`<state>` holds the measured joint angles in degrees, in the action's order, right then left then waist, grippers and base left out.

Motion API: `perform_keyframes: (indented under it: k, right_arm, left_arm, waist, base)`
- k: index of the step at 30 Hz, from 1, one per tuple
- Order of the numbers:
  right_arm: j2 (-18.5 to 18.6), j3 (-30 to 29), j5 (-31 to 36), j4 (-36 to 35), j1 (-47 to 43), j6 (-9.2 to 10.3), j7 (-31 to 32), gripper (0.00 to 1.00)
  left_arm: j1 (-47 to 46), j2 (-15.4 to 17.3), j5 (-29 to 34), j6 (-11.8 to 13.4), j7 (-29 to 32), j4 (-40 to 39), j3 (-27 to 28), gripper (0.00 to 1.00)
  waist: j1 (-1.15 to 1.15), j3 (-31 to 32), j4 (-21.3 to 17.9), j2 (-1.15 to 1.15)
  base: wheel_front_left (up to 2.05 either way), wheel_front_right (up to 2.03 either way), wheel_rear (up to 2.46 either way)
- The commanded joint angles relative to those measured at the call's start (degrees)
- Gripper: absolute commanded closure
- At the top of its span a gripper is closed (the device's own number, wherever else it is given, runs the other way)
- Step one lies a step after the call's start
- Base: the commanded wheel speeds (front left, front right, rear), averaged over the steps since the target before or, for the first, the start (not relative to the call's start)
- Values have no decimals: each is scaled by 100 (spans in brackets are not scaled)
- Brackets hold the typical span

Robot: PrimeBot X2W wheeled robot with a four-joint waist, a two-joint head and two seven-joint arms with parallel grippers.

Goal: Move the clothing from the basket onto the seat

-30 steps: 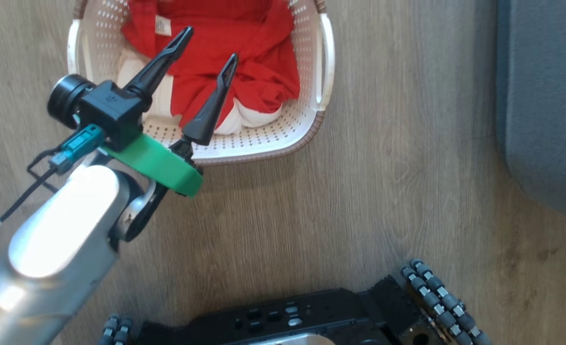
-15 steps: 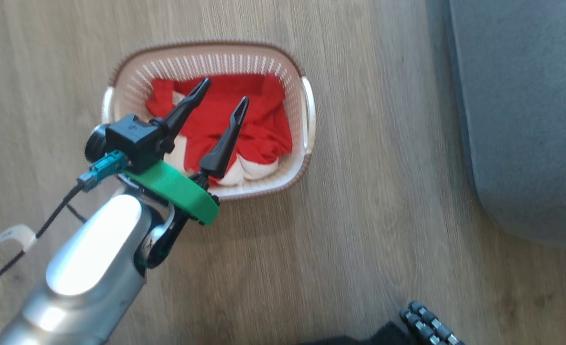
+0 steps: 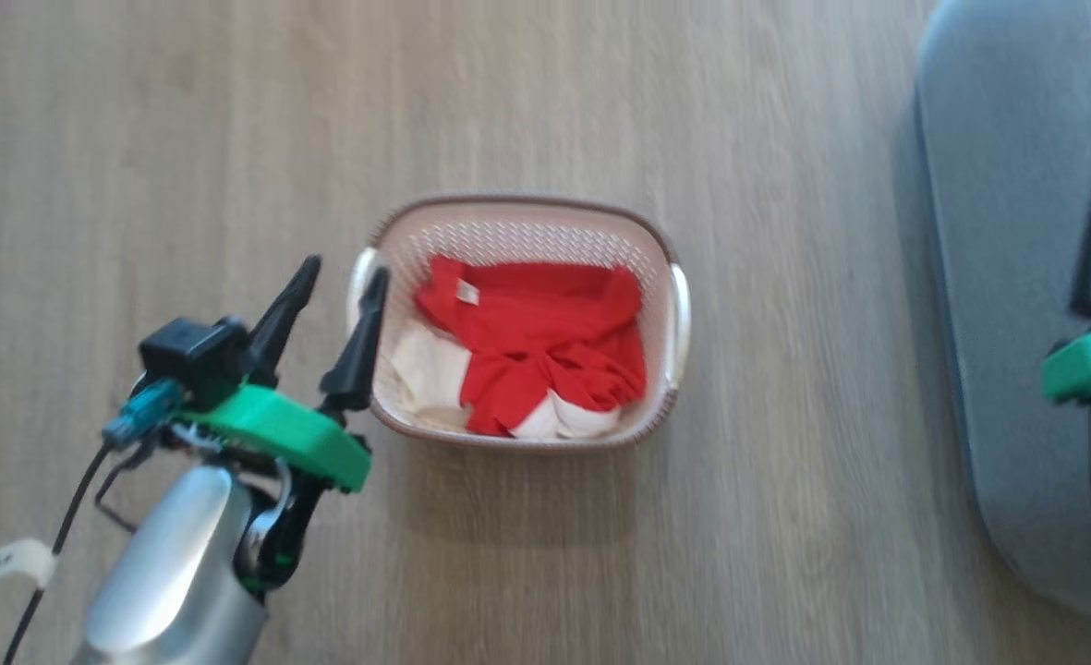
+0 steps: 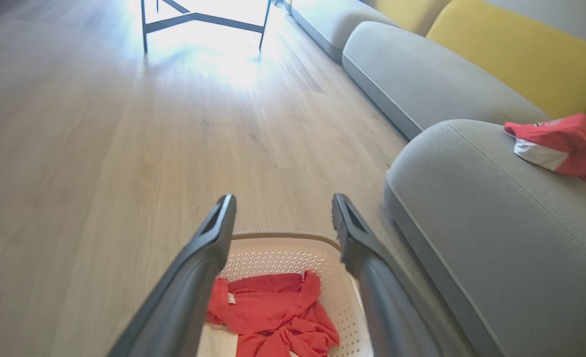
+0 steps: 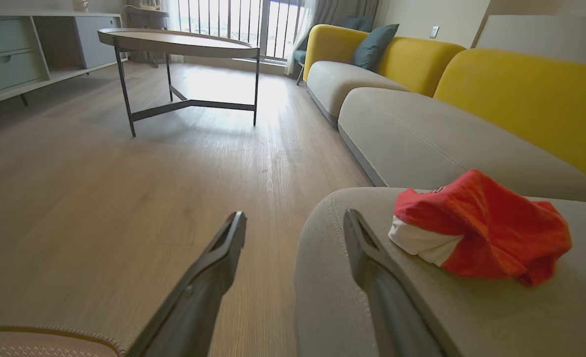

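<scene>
Head view, from the left: the left gripper [image 3: 344, 270] hangs with its 2 fingers spread and nothing between them, tips at the left handle of the basket [image 3: 519, 199]. 0.5 s ago those fingers were poised over the red cloth inside. The whole picture has shifted as well, so the camera has moved. Even so, measured against the basket, the gripper has come off the pile empty.

The basket stands on the wood floor [image 3: 185, 139], and the clothing [image 3: 536, 342], red with a white band, lies crumpled inside it, with neither finger touching it.

Further right is the grey seat [image 3: 998, 277]. The right gripper [image 5: 293, 218] is at its rounded corner, fingers parted and holding nothing. A second red-and-white garment [image 5: 481, 228] lies on the cushion beyond it.

My reading is that 1 piece is already across and 1 remains. With the left gripper drawn aside, the reach into the basket probably has to be lined up afresh.
</scene>
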<state>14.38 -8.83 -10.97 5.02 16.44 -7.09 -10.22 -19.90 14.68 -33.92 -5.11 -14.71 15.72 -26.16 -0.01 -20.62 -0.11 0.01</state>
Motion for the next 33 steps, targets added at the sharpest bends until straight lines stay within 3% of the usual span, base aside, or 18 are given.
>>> perform_keyframes:
  k: [1, 8, 16, 33]
  right_arm:
    - [26, 135, 80, -217, -120, -40, -55, 0]
    - [-534, 445, 432, -294, -765, -40, -204, 0]
    - [-992, 670, 505, 114, -1427, -40, -415, 0]
    - [-1148, 913, 402, 383, -1743, -40, -476, 0]
  left_arm:
    - [16, 58, 55, -31, -29, -111, 292, 0]
    - [507, -38, 404, -144, -29, 140, 1018, 0]
    - [828, -139, 655, -218, -29, 317, 1354, 0]
    - [1010, -169, 704, -236, -29, 294, 1271, 0]
  waist:
    - [1, 390, 357, -1]
    - [1, 865, 652, -1]
    - [1, 1395, 700, -1]
    - [1, 1722, 314, -1]
  base:
    - [0, 0, 0]
    - [0, 0, 0]
    - [0, 0, 0]
    - [0, 0, 0]
